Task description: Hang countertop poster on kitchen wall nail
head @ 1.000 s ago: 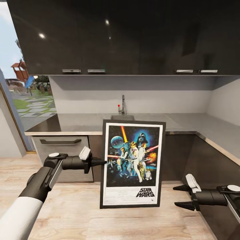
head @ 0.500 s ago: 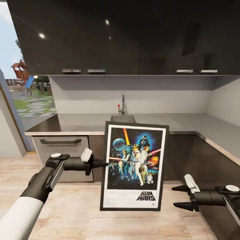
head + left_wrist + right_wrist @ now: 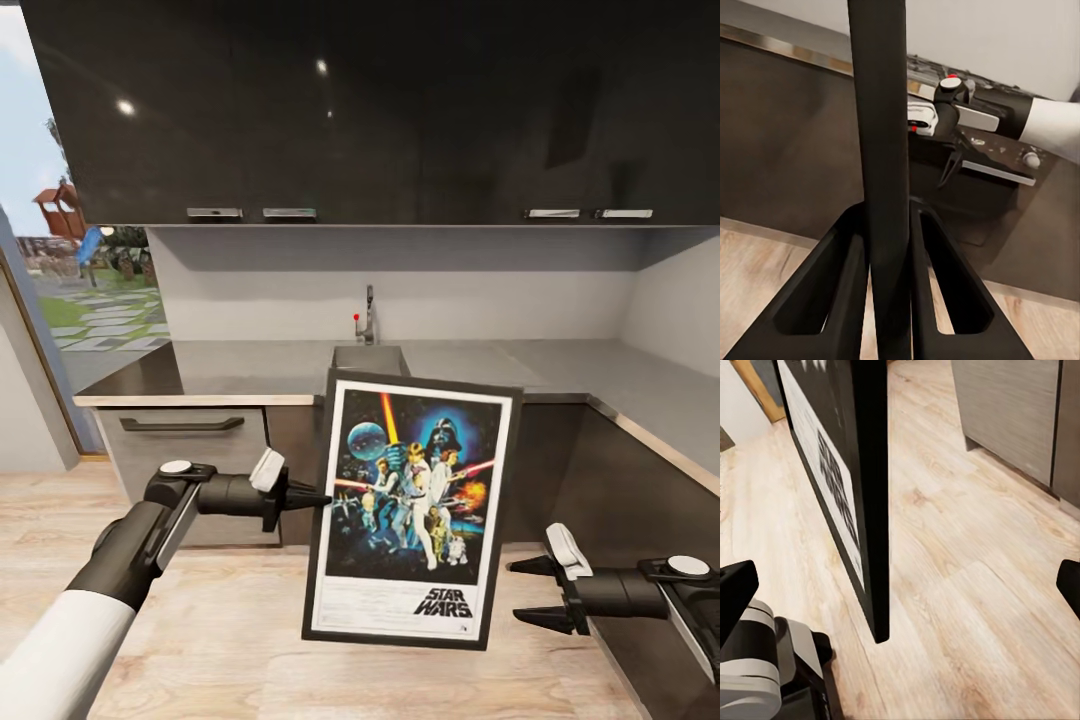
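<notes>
Poster [image 3: 412,510] off countertop [image 3: 250,372], tilted, pinched at frame edge by left gripper [image 3: 312,498]. Right gripper [image 3: 527,592] spread wide, empty, just beside. Risk: one-edge pinch lets frame pivot or slip.

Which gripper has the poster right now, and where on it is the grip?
The left gripper is shut on the poster, pinching the left side edge of its black frame about halfway up. The right gripper is open, off its right edge, holding nothing.

Tilted poster [image 3: 412,510] in left pincer [image 3: 318,499]
</notes>
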`<state>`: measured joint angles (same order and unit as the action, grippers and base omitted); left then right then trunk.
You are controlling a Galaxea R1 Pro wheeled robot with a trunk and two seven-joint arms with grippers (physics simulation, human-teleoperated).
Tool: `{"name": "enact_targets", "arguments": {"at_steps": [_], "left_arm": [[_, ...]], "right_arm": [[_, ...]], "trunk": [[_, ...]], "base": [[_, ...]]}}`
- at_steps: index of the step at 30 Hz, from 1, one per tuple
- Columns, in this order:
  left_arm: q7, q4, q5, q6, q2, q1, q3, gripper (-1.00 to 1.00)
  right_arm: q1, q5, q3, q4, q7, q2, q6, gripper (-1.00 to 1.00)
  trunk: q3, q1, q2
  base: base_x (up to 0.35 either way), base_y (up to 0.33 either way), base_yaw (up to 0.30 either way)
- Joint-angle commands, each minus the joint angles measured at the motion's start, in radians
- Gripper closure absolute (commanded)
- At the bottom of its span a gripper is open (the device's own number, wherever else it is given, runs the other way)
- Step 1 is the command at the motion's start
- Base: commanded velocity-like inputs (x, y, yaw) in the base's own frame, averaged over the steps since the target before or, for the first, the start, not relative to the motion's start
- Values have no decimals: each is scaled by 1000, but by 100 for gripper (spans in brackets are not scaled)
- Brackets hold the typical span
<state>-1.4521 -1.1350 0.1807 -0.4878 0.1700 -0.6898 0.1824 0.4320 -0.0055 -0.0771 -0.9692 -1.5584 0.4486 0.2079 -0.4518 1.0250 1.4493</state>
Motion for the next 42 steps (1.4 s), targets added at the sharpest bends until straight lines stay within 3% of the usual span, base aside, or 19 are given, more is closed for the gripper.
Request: {"name": "enact_targets", "arguments": {"at_steps": [1,9,42], "left_arm": [[1,0,5,-8,1,-1,5,100],[1,-3,5,-8,0,-1,9,100],[-1,-2,5,-8,-1,-1,9,100]], "right_arm": [[1,-1,0,0,-4,-6,10,-100],[1,1,13,0,-3,-28,4,-100],[1,-1,21,1,1,-33,1,-100]], "trunk": [[-1,0,1],[-1,0,1],[-1,0,1]], "base": [[0,0,0],[0,0,0],[0,0,0]]}}
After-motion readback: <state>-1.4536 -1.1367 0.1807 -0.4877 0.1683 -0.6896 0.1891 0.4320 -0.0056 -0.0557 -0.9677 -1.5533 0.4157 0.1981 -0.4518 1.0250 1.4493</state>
